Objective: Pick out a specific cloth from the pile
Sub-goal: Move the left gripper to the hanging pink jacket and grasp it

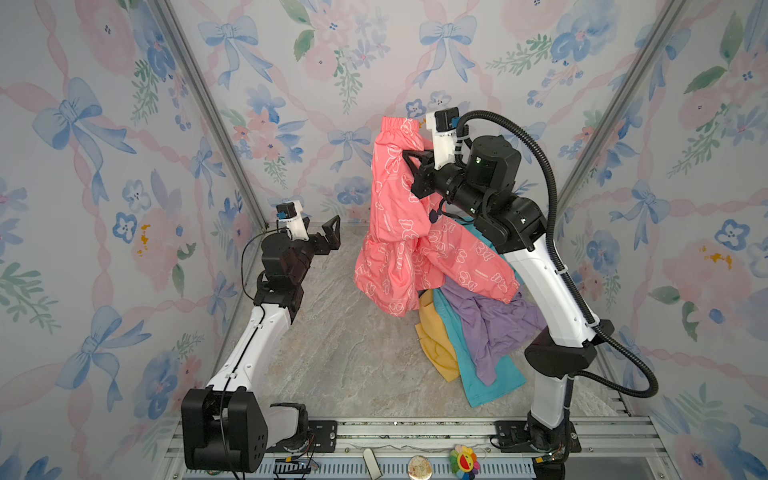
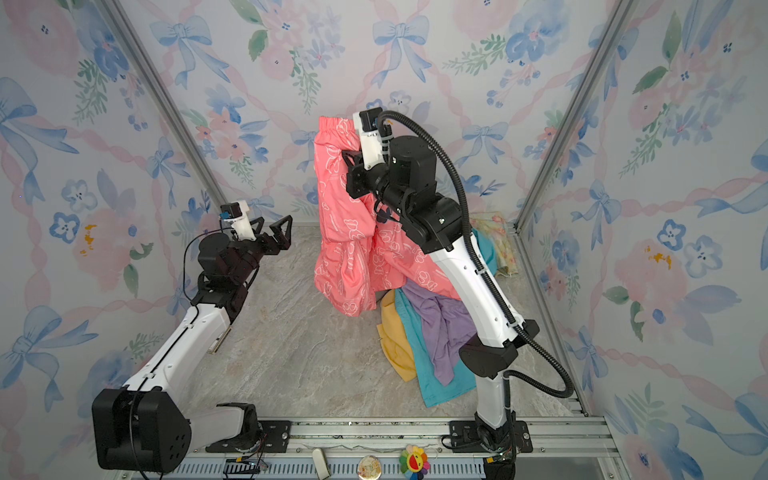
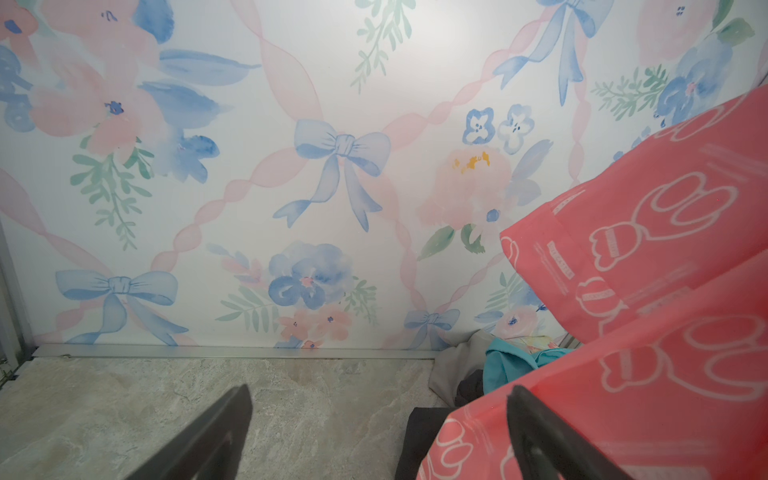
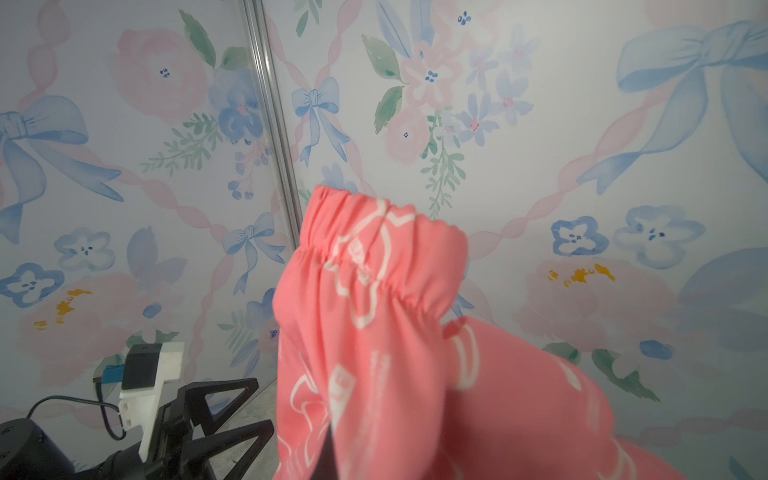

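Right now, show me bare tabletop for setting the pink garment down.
Free: the marble table between the left arm and the pile, front rail to back wall. Crowded: the right side, cloth hanging over the pile.

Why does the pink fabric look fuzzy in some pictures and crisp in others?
Right wrist view: the cloth blurs where nearest the lens; its gathered cuff is sharper. Left wrist view: cloth soft-edged, and a pale glare washes the wall. Both top views: crisp, evenly lit.
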{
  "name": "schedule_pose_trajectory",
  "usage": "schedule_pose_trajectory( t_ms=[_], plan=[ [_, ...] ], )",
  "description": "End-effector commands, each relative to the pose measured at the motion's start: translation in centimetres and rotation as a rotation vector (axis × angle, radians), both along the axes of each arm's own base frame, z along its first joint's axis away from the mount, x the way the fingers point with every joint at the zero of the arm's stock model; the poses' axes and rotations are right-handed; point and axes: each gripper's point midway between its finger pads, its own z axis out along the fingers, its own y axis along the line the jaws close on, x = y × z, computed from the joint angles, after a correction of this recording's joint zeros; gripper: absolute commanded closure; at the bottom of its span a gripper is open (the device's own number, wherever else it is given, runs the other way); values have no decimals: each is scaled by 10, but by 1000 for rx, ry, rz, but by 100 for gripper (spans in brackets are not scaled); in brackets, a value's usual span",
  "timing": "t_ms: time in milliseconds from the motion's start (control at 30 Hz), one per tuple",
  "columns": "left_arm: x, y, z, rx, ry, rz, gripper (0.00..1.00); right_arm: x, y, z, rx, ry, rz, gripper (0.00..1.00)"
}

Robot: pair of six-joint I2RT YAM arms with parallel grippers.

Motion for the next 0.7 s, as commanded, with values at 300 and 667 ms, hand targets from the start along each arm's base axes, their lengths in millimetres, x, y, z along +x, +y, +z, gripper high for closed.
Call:
schedule_pose_trajectory(
  t_ms=[300,667],
  plan=[
    [-53,-85,63,22,-218,-403,2,18,14,10,108,-35,13,100],
    [-47,-146,77,38,-256,-478,2,27,25,-16,94,23,30,100]
  ],
)
